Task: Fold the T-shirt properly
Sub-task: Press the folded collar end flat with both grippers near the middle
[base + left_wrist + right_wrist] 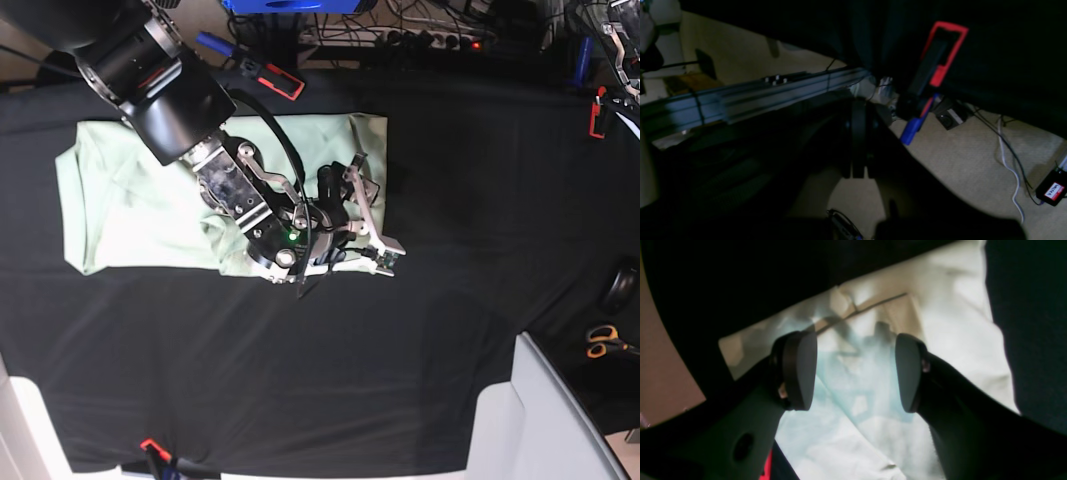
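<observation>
The T-shirt [140, 190] is laid on the left part of the black table [470, 200], partly folded into a rough rectangle. Above its right edge the right gripper [856, 373] is held with jaws apart, nothing between them. The fold should be smoothed flat before regripping. The left gripper [858, 143] is closed, empty, well aside.

Base view looks straight down from overhead on the black-covered desk [420, 300], taking in the right arm. Right wrist view sits close behind its claw [855, 371], facing the T-shirt [957, 323], also seen from overhead. Left wrist view faces off-desk toward carpeted floor [960, 160].
</observation>
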You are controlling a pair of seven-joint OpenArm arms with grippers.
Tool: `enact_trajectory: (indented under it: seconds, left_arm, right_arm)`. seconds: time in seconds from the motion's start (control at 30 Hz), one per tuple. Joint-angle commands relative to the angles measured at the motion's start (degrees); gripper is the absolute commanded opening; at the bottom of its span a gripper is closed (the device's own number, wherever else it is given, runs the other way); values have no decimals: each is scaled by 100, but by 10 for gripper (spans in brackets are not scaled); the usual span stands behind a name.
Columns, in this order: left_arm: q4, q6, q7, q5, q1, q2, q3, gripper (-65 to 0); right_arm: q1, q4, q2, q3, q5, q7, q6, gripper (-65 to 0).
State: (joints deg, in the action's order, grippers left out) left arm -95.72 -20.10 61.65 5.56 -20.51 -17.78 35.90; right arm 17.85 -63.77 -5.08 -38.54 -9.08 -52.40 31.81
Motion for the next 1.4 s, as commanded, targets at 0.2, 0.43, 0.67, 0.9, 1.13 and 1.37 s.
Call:
enact_trajectory:
  seconds: [0.2,0.43,0.67,0.9,1.13,1.37]
  left_arm:
    - [-85,36,-42,72,-19,-2,10,-650]
    - [-76,36,-42,107,-19,7,10,-650]
    - [-76,36,-42,107,-19,7,10,-650]
    - [-76,36,-33,107,-19,7,10,-650]
    - [-76,36,-33,107,-19,7,10,-650]
    - [-76,36,-33,107,7,7,10,-650]
  right_arm:
    - [541,430,-85,35,-54,392,14,-293]
    - [646,1089,-94,43,-54,805,23,-293]
    - [655,1581,-103,35,-54,1245,23,-293]
    - [646,1608,-103,35,-54,1271,23,-325]
    - [620,1581,-85,52,-63,1236,23,-650]
    - [391,1230,-68,246,-63,981,23,-649]
